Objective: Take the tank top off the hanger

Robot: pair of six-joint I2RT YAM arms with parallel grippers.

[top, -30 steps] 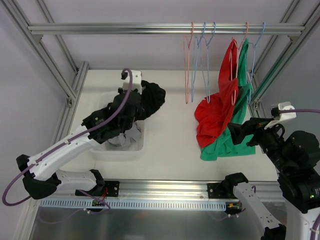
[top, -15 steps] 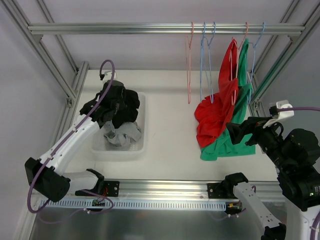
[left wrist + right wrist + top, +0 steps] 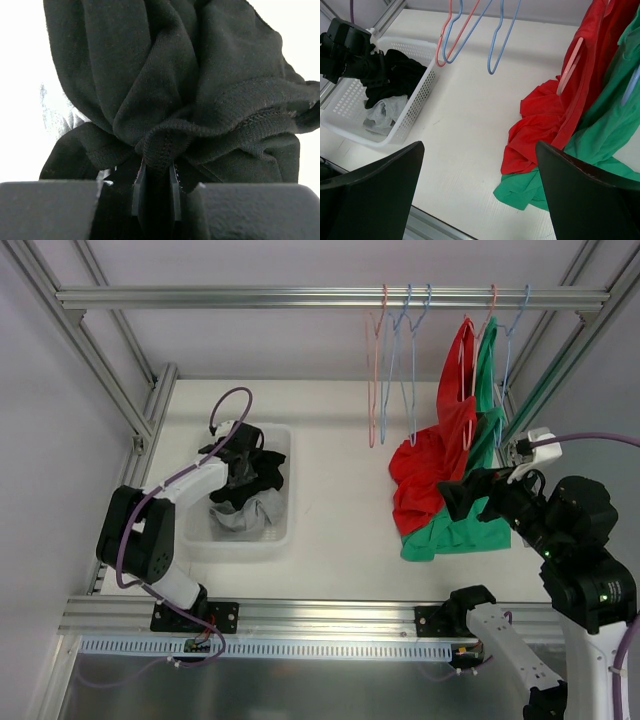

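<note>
Left jaws narrow on a fold of black tank top (image 3: 200, 100) in white basket (image 3: 287, 510); right jaws wide, empty.

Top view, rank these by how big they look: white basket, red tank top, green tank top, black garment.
1. white basket
2. red tank top and green tank top: too close to rank, since the red one hides part of the green
3. black garment, bunched up in the basket

Black garment (image 3: 258, 462) and grey cloth (image 3: 240, 518) are noted in a white perforated basket (image 3: 287, 510) at nine o'clock. Red tank top (image 3: 430, 475) and green tank top (image 3: 465, 530) are recorded at three o'clock. Pink hanger (image 3: 439, 61) and blue hangers (image 3: 490, 69) are logged at one o'clock.
</note>
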